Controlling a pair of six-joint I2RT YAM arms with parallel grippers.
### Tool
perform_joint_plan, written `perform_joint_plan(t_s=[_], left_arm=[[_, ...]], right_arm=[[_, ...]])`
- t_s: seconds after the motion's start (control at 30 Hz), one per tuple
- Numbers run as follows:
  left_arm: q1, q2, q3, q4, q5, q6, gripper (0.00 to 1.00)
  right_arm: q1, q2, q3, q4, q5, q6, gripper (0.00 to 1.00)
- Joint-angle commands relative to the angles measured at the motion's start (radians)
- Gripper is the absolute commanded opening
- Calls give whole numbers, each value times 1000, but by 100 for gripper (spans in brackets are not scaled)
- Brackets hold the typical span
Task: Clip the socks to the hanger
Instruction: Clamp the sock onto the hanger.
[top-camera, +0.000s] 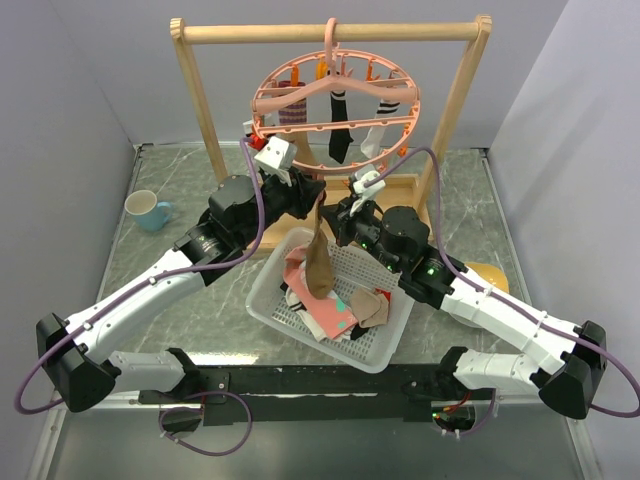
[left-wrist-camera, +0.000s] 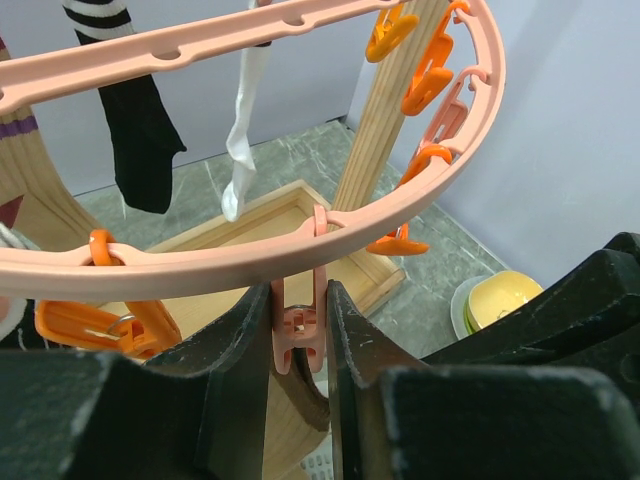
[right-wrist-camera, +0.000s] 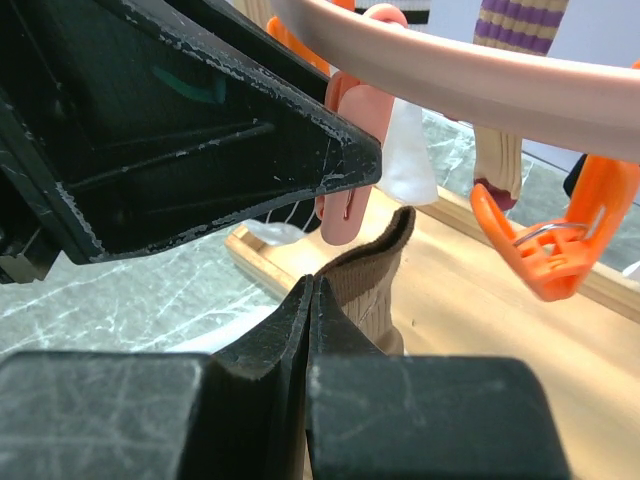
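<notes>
Now, tan sock (right-wrist-camera: 376, 268) pinched in right pincer (right-wrist-camera: 309, 292), below clip (left-wrist-camera: 297, 345) squeezed in left pincer (left-wrist-camera: 299, 305)

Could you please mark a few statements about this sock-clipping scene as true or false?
1. The left gripper squeezes a pink clip on the hanger. True.
2. The right gripper is open and empty. False: it is shut on the tan sock.
3. A black sock hangs from the hanger. True.
4. The white basket holds nothing. False: several socks lie in it.
</notes>
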Motion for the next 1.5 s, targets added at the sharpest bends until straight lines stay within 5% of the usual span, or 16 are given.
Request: perform_joint_plan(t_s=[0.0,1.47], left_arm=[[-12,12,39,-45,12,-4,1],[-25,-20,-36,-16,15,2,1]], right_arm=[[-6,-31,-10,53,-3,17,0],[-6,-3,55,44,-26,5,0]])
